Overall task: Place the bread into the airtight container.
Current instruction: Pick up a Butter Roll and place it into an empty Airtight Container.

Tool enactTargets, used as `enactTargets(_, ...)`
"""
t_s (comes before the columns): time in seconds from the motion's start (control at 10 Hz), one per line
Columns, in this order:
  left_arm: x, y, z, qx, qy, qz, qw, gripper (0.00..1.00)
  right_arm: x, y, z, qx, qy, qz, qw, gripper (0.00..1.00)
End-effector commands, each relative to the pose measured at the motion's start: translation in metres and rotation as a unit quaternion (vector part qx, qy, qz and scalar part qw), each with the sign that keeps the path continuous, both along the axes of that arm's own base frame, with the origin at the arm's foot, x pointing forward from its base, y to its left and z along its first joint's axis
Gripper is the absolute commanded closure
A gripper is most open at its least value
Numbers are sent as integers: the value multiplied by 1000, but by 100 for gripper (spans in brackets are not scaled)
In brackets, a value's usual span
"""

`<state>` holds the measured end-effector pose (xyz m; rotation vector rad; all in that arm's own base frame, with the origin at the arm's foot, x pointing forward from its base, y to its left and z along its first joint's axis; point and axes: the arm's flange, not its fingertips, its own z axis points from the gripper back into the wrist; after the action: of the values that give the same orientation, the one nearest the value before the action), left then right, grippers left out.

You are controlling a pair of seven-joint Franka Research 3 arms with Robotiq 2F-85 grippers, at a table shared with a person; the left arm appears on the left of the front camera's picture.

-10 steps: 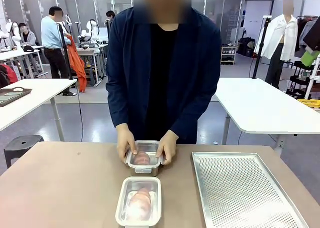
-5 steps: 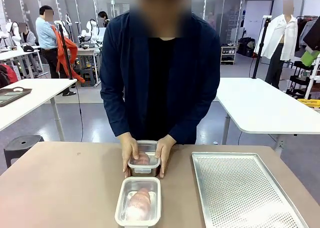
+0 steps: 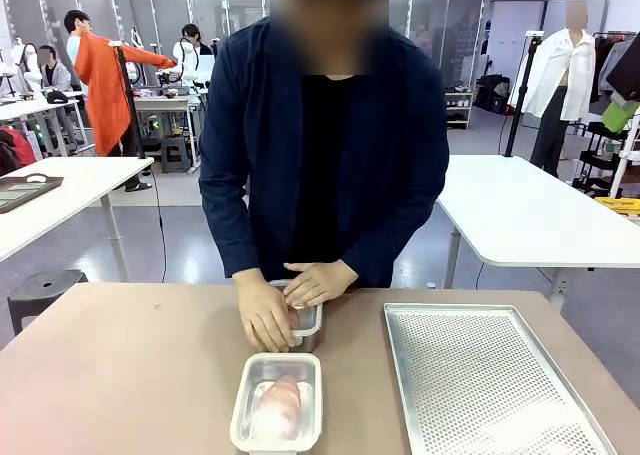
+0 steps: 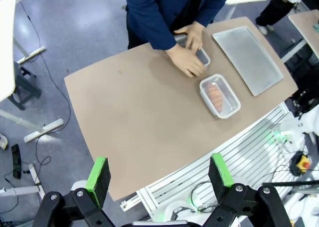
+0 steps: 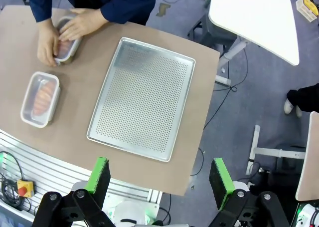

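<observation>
Spanning the scene, the brown rectangular desk (image 3: 130,375) carries a perforated metal baking tray (image 3: 485,385) on the robot's right. Near the middle lies a closed clear rectangular airtight container (image 3: 279,401) holding a reddish bread roll (image 3: 280,399). Just beyond it, the person's two hands (image 3: 290,300) press on a smaller clear airtight container (image 3: 306,321); its contents are largely hidden. Left tool (image 4: 159,174) and right tool (image 5: 158,176) hang high above, jaws wide apart, empty.

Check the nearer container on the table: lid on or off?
Lid on, it seems: the nearer container has a clear cover inside a white rim, and the bread shows blurred through it. Whether it is latched, cannot tell.
</observation>
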<state>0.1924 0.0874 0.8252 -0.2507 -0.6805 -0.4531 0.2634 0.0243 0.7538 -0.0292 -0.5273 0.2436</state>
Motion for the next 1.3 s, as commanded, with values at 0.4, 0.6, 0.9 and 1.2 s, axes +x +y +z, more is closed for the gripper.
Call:
enactTargets(0.4,-1,0,0,1,-2,-7,1000,0,1,-1,2,-5,3,2,1000,0)
enactTargets(0.6,-1,0,0,1,-2,-7,1000,0,1,-1,2,-5,3,2,1000,0)
enactTargets(0.9,-1,0,0,1,-2,-7,1000,0,1,-1,2,-5,3,2,1000,0)
enactTargets(1.2,-1,0,0,1,-2,-7,1000,0,1,-1,2,-5,3,2,1000,0)
